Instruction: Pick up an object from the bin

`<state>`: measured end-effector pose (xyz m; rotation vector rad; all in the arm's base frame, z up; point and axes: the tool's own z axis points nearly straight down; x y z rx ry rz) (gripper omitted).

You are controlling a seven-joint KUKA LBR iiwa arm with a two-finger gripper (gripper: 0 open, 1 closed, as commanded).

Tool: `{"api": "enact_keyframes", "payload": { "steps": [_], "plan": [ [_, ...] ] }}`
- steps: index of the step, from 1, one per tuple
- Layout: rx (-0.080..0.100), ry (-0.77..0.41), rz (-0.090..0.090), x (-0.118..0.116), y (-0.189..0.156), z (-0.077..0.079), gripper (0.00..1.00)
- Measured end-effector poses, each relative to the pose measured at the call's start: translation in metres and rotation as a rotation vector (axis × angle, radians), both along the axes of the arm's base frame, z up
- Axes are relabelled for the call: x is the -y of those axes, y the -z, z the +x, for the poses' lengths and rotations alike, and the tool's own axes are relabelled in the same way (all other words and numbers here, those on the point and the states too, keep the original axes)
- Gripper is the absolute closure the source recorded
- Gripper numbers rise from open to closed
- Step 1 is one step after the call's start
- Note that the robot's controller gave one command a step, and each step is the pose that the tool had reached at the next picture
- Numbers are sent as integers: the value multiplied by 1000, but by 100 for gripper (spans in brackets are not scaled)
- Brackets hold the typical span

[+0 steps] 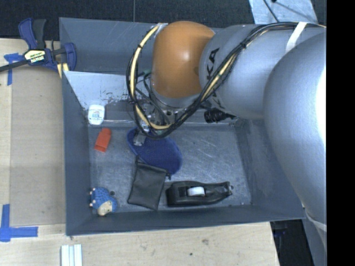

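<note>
My gripper (147, 121) hangs below the orange dome at the back middle of the bin, right above the upper end of a dark blue flat rounded object (162, 154). That blue object lies in the middle of the bin floor, and its lower edge overlaps a black flat pouch (146, 187). A black tape dispenser (197, 193) with a white roll lies to the right of the pouch, near the front wall. A small orange block (102, 139) sits to the left of the gripper.
A small white round case (96, 114) rests in the back left corner. A little blue toy figure (102, 200) lies in the front left corner. The big arm covers the bin's right and back side.
</note>
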<state>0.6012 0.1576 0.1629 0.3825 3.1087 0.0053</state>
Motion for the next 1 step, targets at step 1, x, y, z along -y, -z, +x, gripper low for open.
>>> {"api": "enact_keyframes", "payload": {
  "steps": [1],
  "plan": [
    [1,14,1,-6,-73,-8,100]
  ]
}}
